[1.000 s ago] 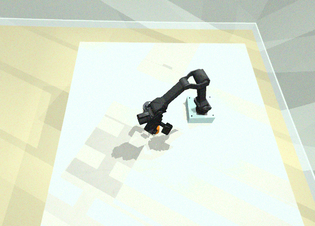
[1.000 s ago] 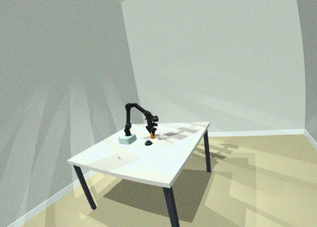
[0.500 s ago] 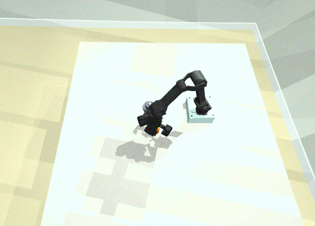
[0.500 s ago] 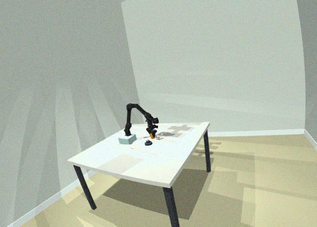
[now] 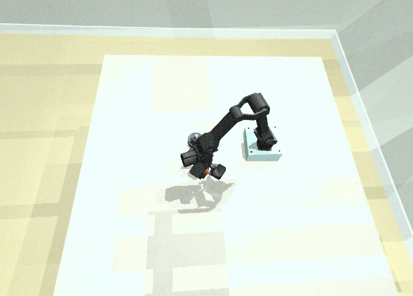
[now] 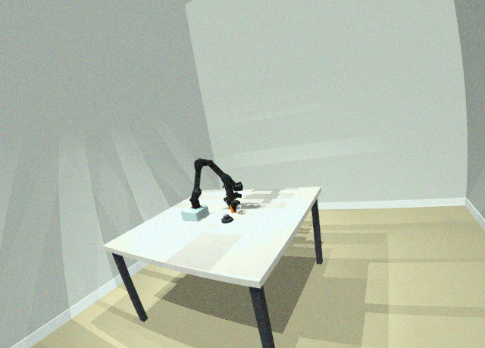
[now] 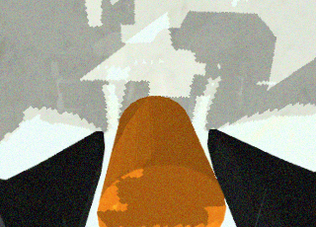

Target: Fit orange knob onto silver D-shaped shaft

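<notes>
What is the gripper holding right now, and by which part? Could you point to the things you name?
Cannot be told: the orange knob [image 5: 207,171] [image 6: 233,208] [image 7: 155,138] is between the fingers, but a firm grip isn't clear.

Arm [image 5: 224,123] [image 6: 197,181] arched — end effector [image 5: 208,171] [image 6: 233,205] [image 7: 156,138] low, partly open.

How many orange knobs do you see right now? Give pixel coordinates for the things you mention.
1: the knob [image 5: 207,171] [image 6: 233,208] [image 7: 155,138] is between the fingers of the end effector [image 5: 209,171] [image 6: 233,208] [image 7: 156,138]. Others might be hidden behind the arm.
</notes>
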Robot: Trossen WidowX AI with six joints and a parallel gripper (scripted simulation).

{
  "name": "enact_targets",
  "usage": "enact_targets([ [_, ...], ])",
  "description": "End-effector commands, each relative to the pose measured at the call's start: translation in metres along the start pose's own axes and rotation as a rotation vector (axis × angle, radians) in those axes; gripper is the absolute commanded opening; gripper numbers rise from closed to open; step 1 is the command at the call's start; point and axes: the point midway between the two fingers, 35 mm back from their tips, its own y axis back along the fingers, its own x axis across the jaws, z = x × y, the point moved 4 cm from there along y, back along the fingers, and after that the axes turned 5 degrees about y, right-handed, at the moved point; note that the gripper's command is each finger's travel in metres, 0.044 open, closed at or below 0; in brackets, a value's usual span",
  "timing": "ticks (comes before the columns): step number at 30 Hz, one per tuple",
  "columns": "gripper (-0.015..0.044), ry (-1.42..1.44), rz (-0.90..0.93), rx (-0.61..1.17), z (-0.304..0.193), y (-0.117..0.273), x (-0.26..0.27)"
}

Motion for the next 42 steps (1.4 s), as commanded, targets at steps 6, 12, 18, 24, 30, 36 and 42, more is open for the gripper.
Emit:
enact_targets([
  [6,0.0144,0.004,0.002,-0.003,0.000,0.000,0.000],
  [12,0.0006,0.025,0.001,-0.024,0.004,0.005,0.000],
  [18,0.0000,0.041,0.001,-0.041,0.009,0.017,-0.002],
  [24,0.0000,0.035,0.000,-0.036,0.011,0.034,-0.004],
  [30,0.0000,0.029,0.000,-0.031,0.013,0.051,-0.005],
  [36,0.0000,0.024,0.000,-0.026,0.014,0.070,-0.006],
  [42,0.0000,0.019,0.000,-0.020,0.015,0.088,-0.006],
])
